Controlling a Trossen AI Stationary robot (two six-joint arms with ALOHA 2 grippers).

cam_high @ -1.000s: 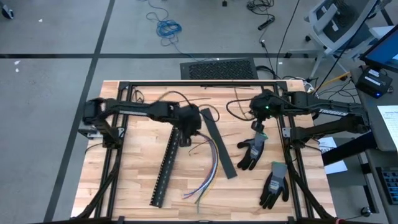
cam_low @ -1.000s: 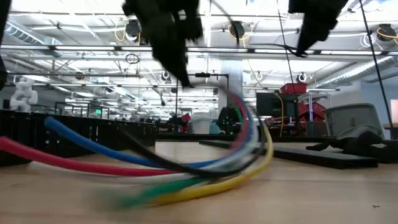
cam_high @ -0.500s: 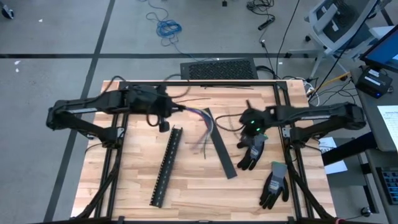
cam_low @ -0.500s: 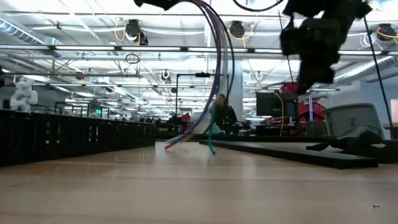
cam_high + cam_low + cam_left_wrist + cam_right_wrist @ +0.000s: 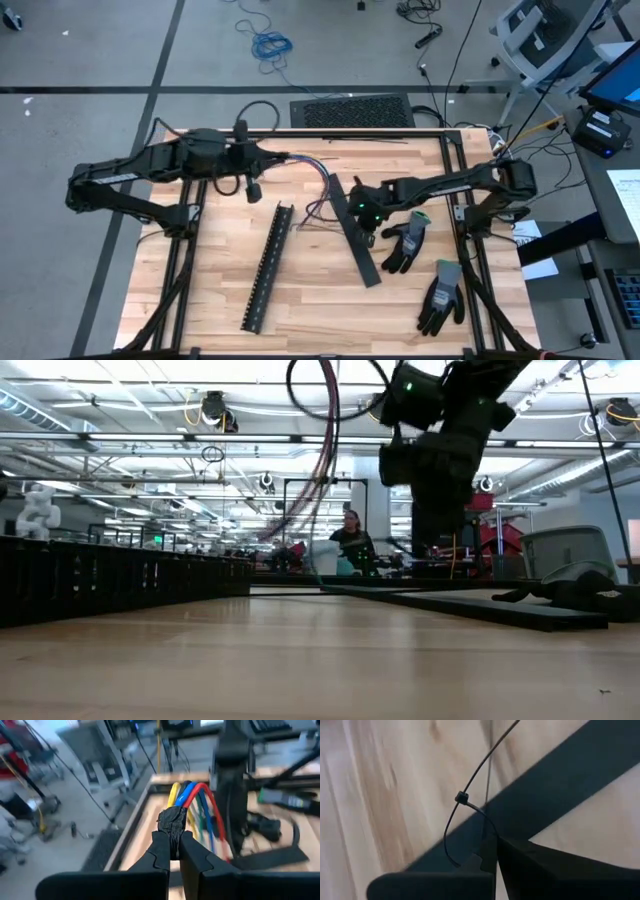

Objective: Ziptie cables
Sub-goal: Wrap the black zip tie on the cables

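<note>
My left gripper (image 5: 283,158) is raised over the table's far left part, shut on the multicoloured cables (image 5: 322,185). They arc away from it and hang down toward the wood. My right gripper (image 5: 362,210) hovers over the flat black strip (image 5: 358,245) at the table's middle, shut on a thin black zip tie (image 5: 461,797) that is looped through its head. In the low view the cables (image 5: 326,450) hang from above beside the right gripper (image 5: 432,480). Whether their free ends touch the table, I cannot tell. My left gripper (image 5: 175,844) pinches the cables' black-wrapped end (image 5: 172,822) between its two fingers, lying level and pointing toward the table's right. The coloured wires run on past the fingertips and droop slack below. My right gripper (image 5: 495,840) pinches the zip tie's thin strap (image 5: 487,827) between its fingertips. The loop and head stand free beyond them, over the flat strip.
A black slotted strip (image 5: 267,268) lies diagonally on the table's left half. Two grey-and-black gloves (image 5: 405,240) (image 5: 440,295) lie on the right side. Thin dark strands (image 5: 385,160) trail near the far edge. A black frame (image 5: 180,260) rims the table.
My left gripper has risen and moved toward the far left, lifting the cables off the wood near the slotted strip so that they now hang. My right gripper has travelled from the far right part toward the table's left, to above the flat black strip.
</note>
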